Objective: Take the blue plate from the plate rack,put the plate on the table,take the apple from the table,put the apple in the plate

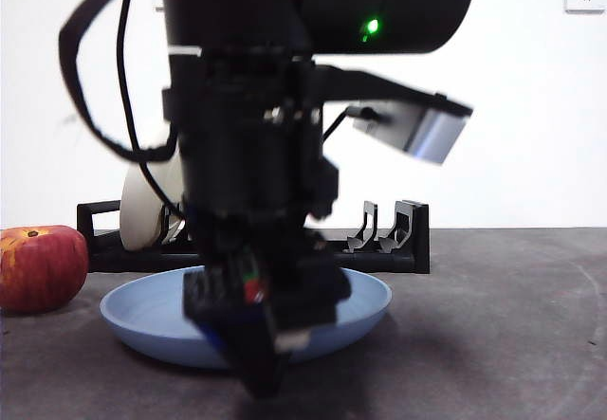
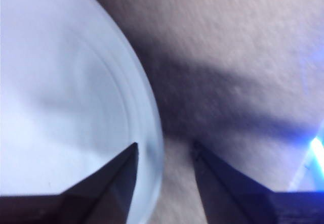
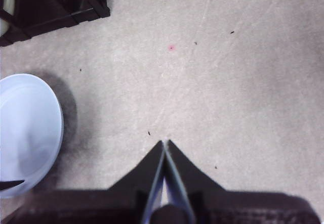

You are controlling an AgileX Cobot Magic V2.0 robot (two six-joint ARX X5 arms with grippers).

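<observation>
The blue plate lies flat on the table in front of the plate rack. My left gripper is down at the plate's near rim. In the left wrist view this gripper is open, one jaw over the plate's inside and the other over the table, the rim between them untouched. The apple, red with yellow streaks, sits on the table at the far left, apart from the plate. My right gripper is shut and empty above bare table, with the blue plate off to its side.
A cream plate stands upright in the rack's left part, partly hidden behind the arm. The rack's end shows in a corner of the right wrist view. The left arm's dark body fills the middle of the front view.
</observation>
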